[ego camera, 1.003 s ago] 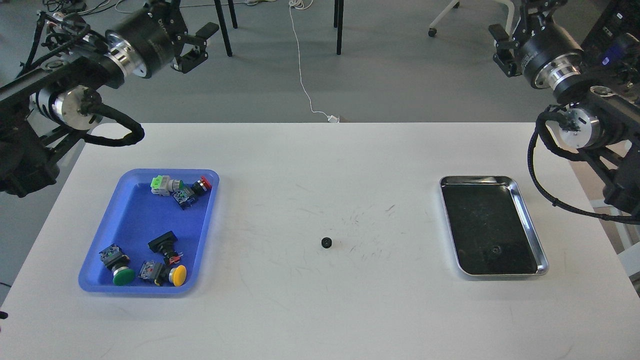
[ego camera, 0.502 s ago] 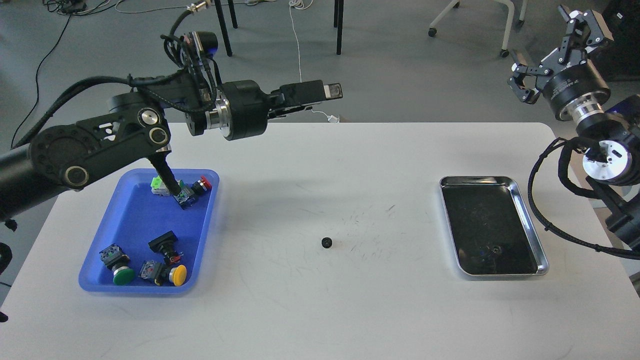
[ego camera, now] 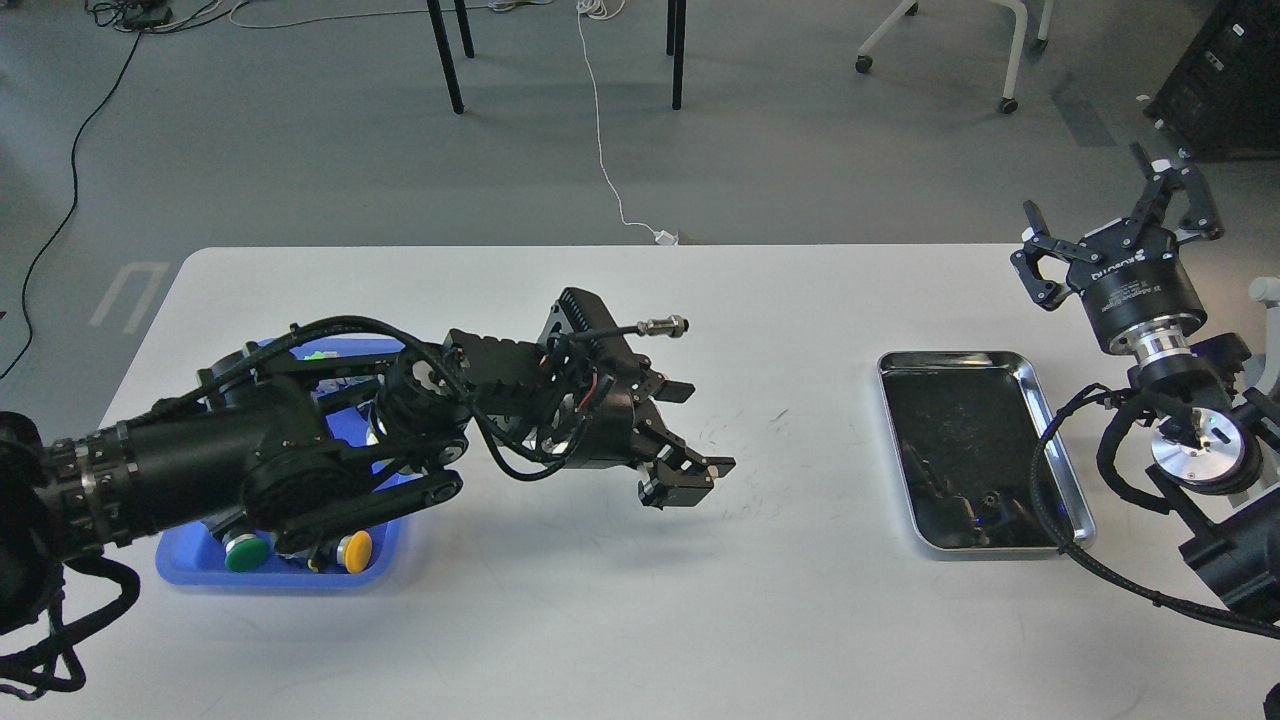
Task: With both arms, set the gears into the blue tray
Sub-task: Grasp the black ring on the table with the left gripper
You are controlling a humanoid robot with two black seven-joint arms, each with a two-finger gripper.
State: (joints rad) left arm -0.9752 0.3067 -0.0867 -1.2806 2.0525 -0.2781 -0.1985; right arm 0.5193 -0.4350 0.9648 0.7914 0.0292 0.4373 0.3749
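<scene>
my two matte black arms (ego camera: 250, 460) carry silver cylindrical joints (ego camera: 1200, 455), ribbed black corrugated cables (ego camera: 1060, 480), red wiring by the left wrist and white lettering on the right wrist.

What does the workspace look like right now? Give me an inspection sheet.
Surface: white table, scuffed near the middle.
Job's things: blue tray mostly hidden under the left arm. No gear seen on the table. A small dark spot in the steel tray may be a gear.
Clutter: green push-button and yellow push-button in the blue tray.
Grippers: left claw open, low over mid-table. Right claw open, raised beyond the steel tray.
Cables: right arm's black cable crosses the steel tray's corner.
Surroundings: white cord on the floor, chair legs.
</scene>
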